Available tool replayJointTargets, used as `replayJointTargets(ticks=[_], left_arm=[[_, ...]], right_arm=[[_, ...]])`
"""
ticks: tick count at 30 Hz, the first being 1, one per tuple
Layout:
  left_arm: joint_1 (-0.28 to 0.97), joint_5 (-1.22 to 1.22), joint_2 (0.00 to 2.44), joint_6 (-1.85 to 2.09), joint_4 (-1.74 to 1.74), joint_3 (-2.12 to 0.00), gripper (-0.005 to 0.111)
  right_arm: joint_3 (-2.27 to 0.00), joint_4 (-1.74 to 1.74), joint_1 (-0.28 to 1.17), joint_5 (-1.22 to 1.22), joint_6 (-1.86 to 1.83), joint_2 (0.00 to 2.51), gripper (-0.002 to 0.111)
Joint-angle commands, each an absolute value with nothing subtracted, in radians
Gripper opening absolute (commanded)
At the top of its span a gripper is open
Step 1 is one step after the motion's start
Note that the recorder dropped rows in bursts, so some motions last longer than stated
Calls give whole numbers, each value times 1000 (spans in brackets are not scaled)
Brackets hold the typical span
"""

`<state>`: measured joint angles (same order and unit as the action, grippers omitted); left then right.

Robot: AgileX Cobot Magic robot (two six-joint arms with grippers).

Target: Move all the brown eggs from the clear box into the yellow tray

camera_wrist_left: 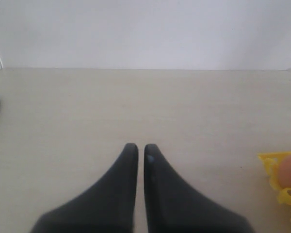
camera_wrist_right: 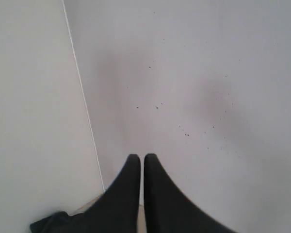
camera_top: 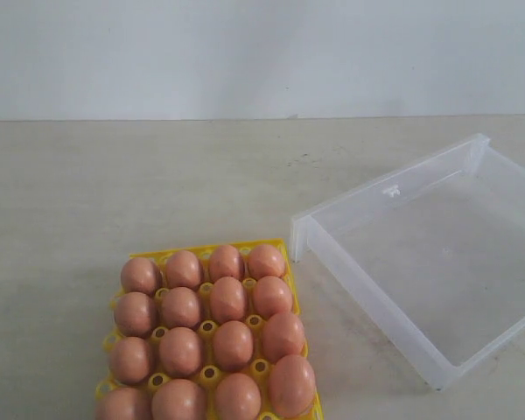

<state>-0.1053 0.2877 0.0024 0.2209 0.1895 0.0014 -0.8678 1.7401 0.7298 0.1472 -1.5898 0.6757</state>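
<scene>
- Now my left fingers (camera_wrist_left: 127, 167) are closed, holding nothing.
- My right fingers (camera_wrist_right: 130, 177) are closed too.
- Brown eggs (camera_top: 182, 306) sit in the yellow tray (camera_top: 209, 328), beside the clear box (camera_top: 367, 289).

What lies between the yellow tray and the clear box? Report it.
Nothing: the exterior view shows only a narrow strip of bare tabletop between the yellow tray and the clear box.

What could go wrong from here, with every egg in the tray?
1. The shut left gripper is well clear of the yellow tray; only a careless move down to it might knock it and jolt the brown eggs.
2. The nearest egg row is cut off in the exterior view, so its seating can't be checked.
</scene>
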Motion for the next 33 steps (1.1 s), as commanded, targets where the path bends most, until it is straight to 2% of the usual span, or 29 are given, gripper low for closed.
replayJointTargets(ticks=[1,10,14,16,19,24,28,33], left_arm=[[-108,284,0,228,194,0,4],[-108,284,0,228,194,0,4],[-108,284,0,228,194,0,4],[-108,284,0,228,194,0,4],[-108,284,0,228,194,0,4],[-108,284,0,228,194,0,4],[-108,284,0,228,194,0,4],[-108,284,0,228,194,0,4]], right_arm=[[-879,1744,730,146,-1580,611,0],[-879,1698,727,224,-1721,488,0],[-865,1269,699,375,-1319,503,0],[-826,1011,638,443,-1001,511,0],[-751,836,507,476,-694,489,0],[-547,755,284,471,-464,360,0],[-349,506,113,488,-185,225,0],[-106,225,31,451,27,113,0]])
